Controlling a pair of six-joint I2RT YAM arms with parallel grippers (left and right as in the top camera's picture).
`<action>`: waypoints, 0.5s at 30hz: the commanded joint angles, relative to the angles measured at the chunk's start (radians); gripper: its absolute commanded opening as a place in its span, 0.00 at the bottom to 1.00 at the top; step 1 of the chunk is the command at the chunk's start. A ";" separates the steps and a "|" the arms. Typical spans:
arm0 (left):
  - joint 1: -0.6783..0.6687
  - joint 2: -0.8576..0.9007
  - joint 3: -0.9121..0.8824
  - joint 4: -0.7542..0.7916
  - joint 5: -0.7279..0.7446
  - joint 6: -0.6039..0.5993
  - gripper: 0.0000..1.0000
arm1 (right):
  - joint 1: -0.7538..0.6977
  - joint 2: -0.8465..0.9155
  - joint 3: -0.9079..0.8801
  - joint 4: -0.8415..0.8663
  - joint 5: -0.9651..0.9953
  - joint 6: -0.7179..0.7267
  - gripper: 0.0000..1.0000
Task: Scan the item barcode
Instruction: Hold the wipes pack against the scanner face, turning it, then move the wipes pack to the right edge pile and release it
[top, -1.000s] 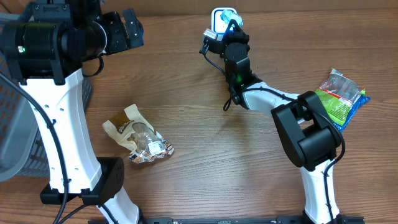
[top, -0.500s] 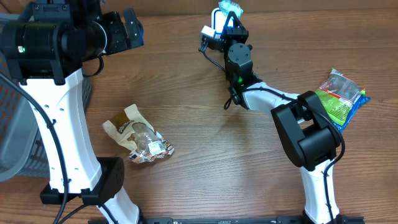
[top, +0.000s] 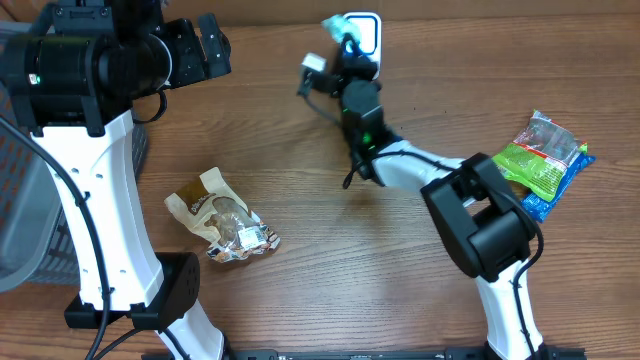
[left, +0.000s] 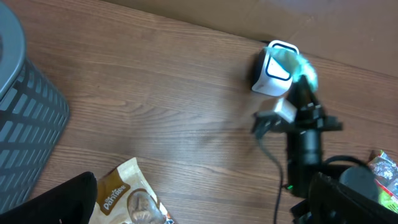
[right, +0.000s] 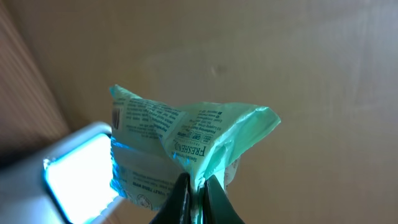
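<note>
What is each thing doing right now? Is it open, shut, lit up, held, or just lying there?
left gripper: open, empty.
right gripper: shut on teal packet.
teal packet: crumpled, held up by the scanner.
scanner: window lit blue.
brown bag: crumpled, lying on table, untouched.
green packet: lying at the table's edge.
bin: upright.
</note>
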 joint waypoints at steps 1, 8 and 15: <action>-0.002 0.000 0.002 0.002 -0.003 0.019 1.00 | 0.051 -0.103 0.011 -0.092 0.024 0.113 0.04; -0.002 0.000 0.002 0.002 -0.003 0.019 1.00 | 0.088 -0.377 0.011 -0.618 -0.164 0.597 0.04; -0.002 0.000 0.002 0.002 -0.003 0.019 1.00 | -0.032 -0.682 0.011 -1.038 -0.362 1.158 0.04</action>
